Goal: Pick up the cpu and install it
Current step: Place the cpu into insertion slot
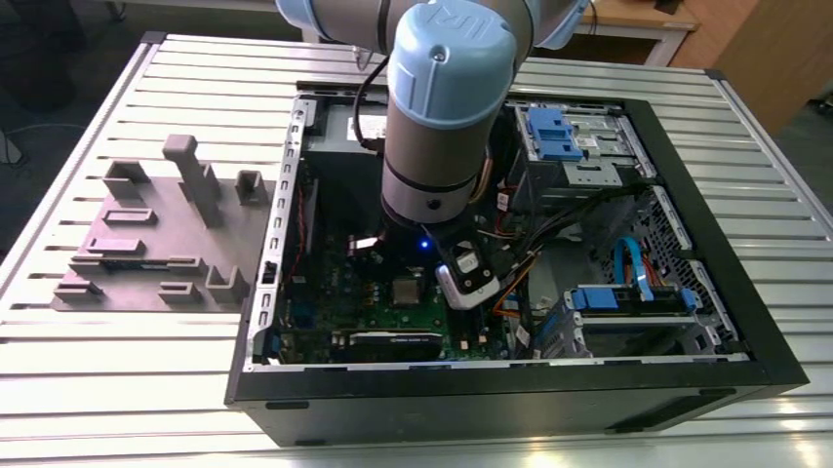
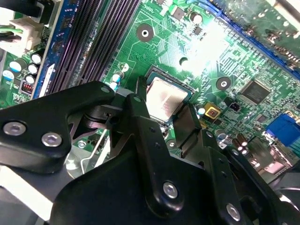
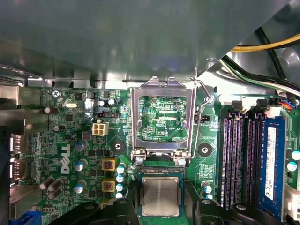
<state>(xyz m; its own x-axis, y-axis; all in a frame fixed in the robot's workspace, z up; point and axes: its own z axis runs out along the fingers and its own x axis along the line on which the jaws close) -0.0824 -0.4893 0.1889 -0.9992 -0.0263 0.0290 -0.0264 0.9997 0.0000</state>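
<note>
The cpu (image 3: 161, 196), a small square chip with a silvery top, lies level in the open socket on the green motherboard (image 3: 75, 140); it also shows as the cpu (image 2: 165, 99) in the second wrist view. My gripper (image 2: 164, 110) straddles it, with black fingers (image 2: 140, 105) against two opposite edges, shut on it. The hinged silver socket frame (image 3: 161, 119) stands flipped open just beyond the chip, its wire lever (image 3: 200, 117) raised. In the exterior view the arm (image 1: 436, 127) reaches down into the computer case (image 1: 521, 385), and the socket (image 1: 406, 290) shows beside the wrist.
Memory slots (image 3: 241, 159) and a blue memory stick (image 3: 272, 164) run close beside the socket. Capacitors (image 3: 79, 165) and cables (image 3: 262, 44) crowd the board. Drive cages (image 1: 579, 146) fill the case on the exterior view's right. A grey parts fixture (image 1: 163, 234) sits on the slatted table.
</note>
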